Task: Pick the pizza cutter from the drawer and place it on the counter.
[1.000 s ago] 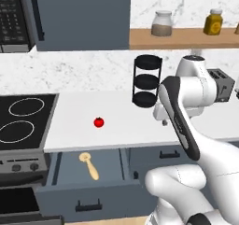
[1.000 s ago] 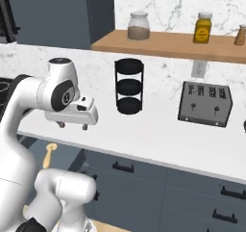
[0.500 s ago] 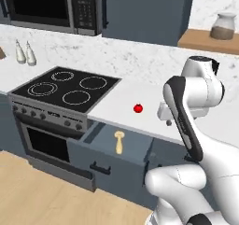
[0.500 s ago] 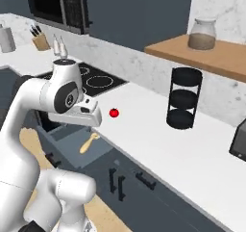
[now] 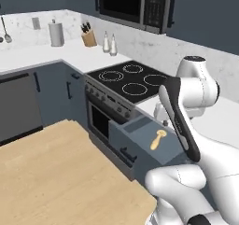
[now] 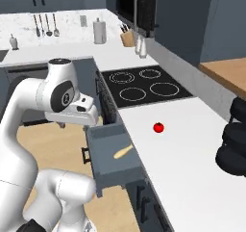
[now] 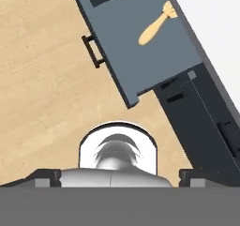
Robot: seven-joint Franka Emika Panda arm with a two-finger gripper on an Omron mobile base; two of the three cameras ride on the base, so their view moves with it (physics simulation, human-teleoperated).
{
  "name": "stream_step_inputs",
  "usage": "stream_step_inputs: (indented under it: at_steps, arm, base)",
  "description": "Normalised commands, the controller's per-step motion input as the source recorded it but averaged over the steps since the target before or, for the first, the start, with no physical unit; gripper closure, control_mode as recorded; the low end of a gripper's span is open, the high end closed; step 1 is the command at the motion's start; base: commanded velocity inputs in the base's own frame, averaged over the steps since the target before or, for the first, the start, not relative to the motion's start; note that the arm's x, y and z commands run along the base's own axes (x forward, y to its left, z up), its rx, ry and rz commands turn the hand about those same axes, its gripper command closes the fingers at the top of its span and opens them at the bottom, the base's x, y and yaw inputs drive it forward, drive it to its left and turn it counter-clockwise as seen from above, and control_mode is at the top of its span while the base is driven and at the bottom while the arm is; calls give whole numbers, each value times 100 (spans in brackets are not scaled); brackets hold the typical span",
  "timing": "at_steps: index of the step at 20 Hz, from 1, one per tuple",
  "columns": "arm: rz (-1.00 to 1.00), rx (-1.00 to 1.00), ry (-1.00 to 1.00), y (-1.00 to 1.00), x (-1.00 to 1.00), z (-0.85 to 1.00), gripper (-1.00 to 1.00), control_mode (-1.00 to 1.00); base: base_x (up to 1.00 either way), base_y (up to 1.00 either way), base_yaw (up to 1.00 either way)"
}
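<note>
The tan pizza cutter lies loose in the pulled-out slate-blue drawer, disc end toward the white counter. It is also seen as the pizza cutter and the pizza cutter inside the drawer, the drawer. My gripper hangs open and empty, pointing down, just off the drawer's front near its corner away from the stove. In the hand view the gripper has its tips far apart, well away from the cutter. The counter runs beside the drawer.
A black cooktop with an oven below adjoins the drawer. A small red tomato sits on the counter, and a black tiered rack stands at the far right. Light wooden floor spreads in front of the cabinets.
The whole picture has swung, so the base and cameras moved: the cooktop, corner counter and floor have come into view. The cutter still lies in the drawer and the gripper stays open.
</note>
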Motion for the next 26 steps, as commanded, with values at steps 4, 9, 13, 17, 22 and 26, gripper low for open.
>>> stream_step_inputs:
  at_steps: [4, 9, 13, 17, 22, 26]
  arm:
    - [0, 0, 0, 0, 0, 0, -100, 100]
    - [0, 0, 0, 0, 0, 0, -100, 100]
    - [0, 0, 0, 0, 0, 0, -100, 100]
    - [0, 0, 0, 0, 0, 0, -100, 100]
    - [4, 1, 0, -11, 0, -1, -100, -100]
    - [1, -1, 3, -5, 6, 8, -100, -100]
  base:
    - [-20, -82, 35]
    - [-27, -4, 28]
    - [-12, -4, 38]
    - [-12, -54, 29]
    - [-2, -19, 8]
    - [0, 0, 0]
